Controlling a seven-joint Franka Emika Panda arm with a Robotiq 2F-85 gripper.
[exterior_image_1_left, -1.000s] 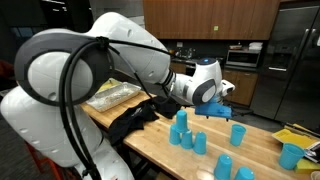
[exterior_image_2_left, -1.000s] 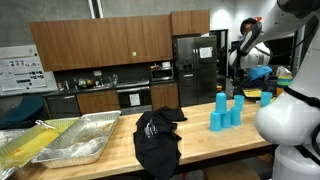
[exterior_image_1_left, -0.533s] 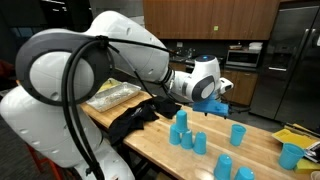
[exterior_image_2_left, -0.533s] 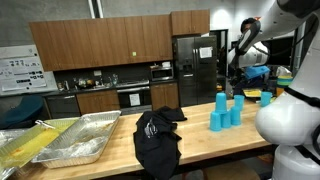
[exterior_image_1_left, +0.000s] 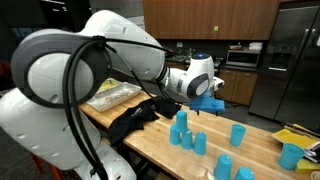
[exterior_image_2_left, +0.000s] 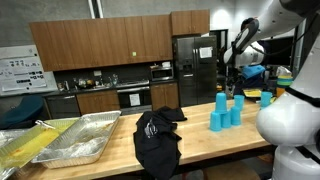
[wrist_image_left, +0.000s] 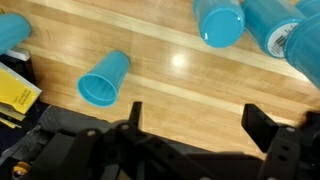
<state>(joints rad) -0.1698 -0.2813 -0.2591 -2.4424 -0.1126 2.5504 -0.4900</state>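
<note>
My gripper hangs open over bare wood, with nothing between its two dark fingers. The nearest thing is a blue plastic cup standing upright, up and to the left of the fingers. Several more blue cups stand at the top edge of the wrist view. In both exterior views the gripper hovers above the wooden table, behind a cluster of upright blue cups.
A black cloth lies crumpled on the table. Foil trays sit beyond it. More blue cups stand scattered about. A yellow item lies at the left edge. The white arm fills the foreground.
The wrist and gripper have shifted slightly sideways above the table, toward the cloth end. The jaws have stayed open and the cups have not moved.
</note>
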